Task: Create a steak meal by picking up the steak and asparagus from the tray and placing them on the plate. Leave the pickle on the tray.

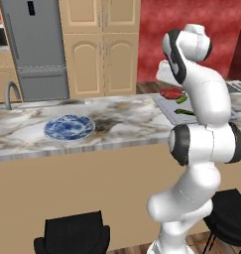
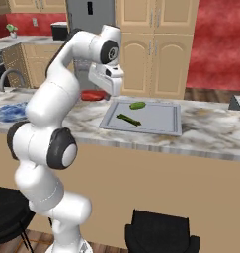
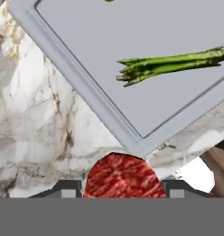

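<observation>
We see the steak [image 3: 121,177] sitting between the two fingertips [image 3: 67,188] of our hand [image 3: 121,190], which is closed on the meat and holds it up above the marble table [image 3: 44,124], just off the corner of the tray [image 3: 81,76]. On the tray lie the asparagus [image 3: 171,64] and, farther back, the pickle [image 2: 137,105]. The plate [image 1: 69,127] rests well apart, along the table.

Arm raised, elbow bent; tool [image 3: 121,190] clamped on steak [image 3: 121,177].
</observation>
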{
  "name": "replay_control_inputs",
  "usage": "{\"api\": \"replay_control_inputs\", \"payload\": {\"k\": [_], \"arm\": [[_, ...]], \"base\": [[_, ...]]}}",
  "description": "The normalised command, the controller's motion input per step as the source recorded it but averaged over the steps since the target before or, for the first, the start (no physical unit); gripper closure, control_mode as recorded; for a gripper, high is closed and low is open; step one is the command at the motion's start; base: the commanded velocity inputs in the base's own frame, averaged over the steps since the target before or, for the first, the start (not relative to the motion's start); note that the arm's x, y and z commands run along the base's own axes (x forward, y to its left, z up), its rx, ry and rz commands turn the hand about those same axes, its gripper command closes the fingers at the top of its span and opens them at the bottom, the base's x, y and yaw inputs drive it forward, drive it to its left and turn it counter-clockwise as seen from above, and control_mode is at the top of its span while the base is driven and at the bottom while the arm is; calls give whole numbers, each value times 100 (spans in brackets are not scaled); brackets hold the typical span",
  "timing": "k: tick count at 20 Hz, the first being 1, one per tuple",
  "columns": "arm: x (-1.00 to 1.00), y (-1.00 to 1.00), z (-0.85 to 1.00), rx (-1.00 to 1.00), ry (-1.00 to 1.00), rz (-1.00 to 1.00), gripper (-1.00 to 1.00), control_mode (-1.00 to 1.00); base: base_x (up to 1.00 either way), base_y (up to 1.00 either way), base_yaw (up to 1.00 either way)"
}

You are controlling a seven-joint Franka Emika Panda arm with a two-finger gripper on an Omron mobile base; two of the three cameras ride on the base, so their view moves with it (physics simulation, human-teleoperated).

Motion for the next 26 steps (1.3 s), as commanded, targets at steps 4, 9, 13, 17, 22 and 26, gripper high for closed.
{"api": "replay_control_inputs", "payload": {"k": [4, 9, 13, 17, 22, 26], "arm": [[-26, 100, 0, -2, -1, 0, 100, -100], [-1, 100, 0, -2, 0, 0, 100, -100], [0, 100, 0, 0, 0, 0, 100, -100], [0, 100, -6, 0, 0, 0, 100, -100], [3, 100, -22, -1, 0, 0, 100, -100], [16, 100, -27, -2, 0, 0, 100, -100]], "base": [[0, 0, 0], [0, 0, 0], [0, 0, 0], [0, 0, 0], [0, 0, 0], [0, 0, 0]]}}
